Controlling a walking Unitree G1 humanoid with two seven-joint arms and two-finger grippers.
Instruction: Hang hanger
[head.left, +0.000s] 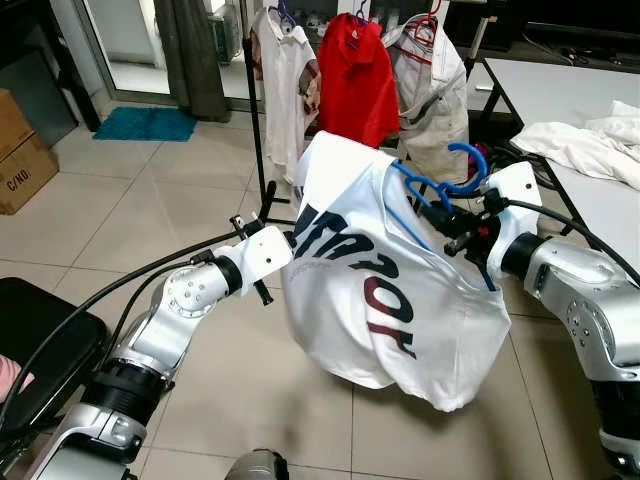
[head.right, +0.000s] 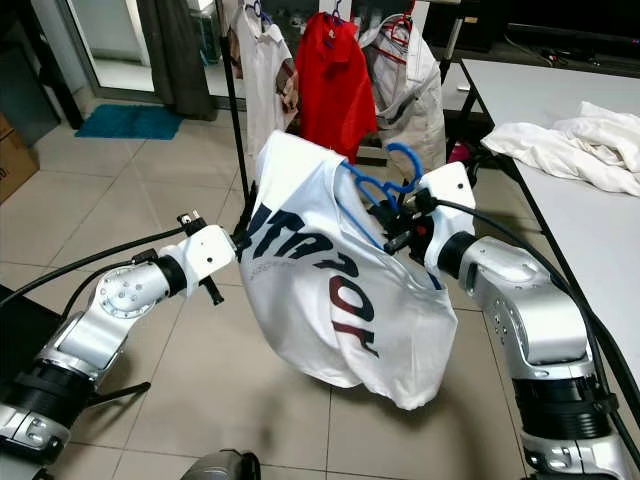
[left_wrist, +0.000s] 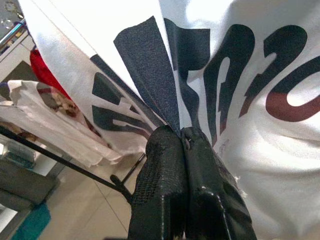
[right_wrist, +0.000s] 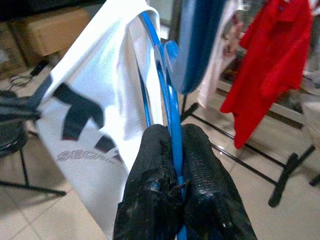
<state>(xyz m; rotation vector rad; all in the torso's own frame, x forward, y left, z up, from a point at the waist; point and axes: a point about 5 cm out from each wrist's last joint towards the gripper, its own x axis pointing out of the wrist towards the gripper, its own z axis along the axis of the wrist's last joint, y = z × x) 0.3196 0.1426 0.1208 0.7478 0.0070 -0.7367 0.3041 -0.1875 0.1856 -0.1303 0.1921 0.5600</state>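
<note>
A white T-shirt (head.left: 380, 290) with dark and red lettering hangs on a blue hanger (head.left: 445, 185), held up in the air between my arms. My right gripper (head.left: 450, 225) is shut on the blue hanger (right_wrist: 172, 120) near its neck, hook pointing up. My left gripper (head.left: 290, 240) is shut on the shirt's edge (left_wrist: 165, 100), pinching the printed fabric. Behind stands a black clothes rack (head.left: 255, 120) with a white shirt (head.left: 285, 85), a red shirt (head.left: 357, 80) and a pale jacket (head.left: 432, 85) on hangers.
A white table (head.left: 590, 130) with a heap of white clothes (head.left: 590, 145) runs along the right. A cardboard box (head.left: 20, 150) and a teal mat (head.left: 145, 123) lie far left on the tiled floor. A black seat (head.left: 30, 340) is near left.
</note>
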